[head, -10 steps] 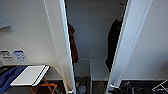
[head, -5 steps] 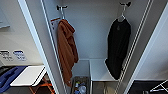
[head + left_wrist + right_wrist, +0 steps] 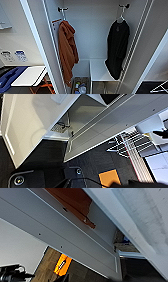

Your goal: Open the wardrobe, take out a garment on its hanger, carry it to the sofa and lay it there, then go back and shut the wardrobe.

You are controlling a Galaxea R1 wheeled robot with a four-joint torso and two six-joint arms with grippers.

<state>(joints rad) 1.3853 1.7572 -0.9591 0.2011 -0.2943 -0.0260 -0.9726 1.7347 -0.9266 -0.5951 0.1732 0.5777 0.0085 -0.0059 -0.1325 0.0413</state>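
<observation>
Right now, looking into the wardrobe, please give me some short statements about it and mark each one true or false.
1. The wardrobe stands open. True.
2. The black garment lies folded on the shelf. False: it hangs on a hanger from a hook at the right.
3. A rust-orange garment hangs at the left inside. True.
4. The two garments touch each other. False: they hang apart, with bare back wall between them.
5. A bin with small items sits low in the wardrobe. True.
</observation>
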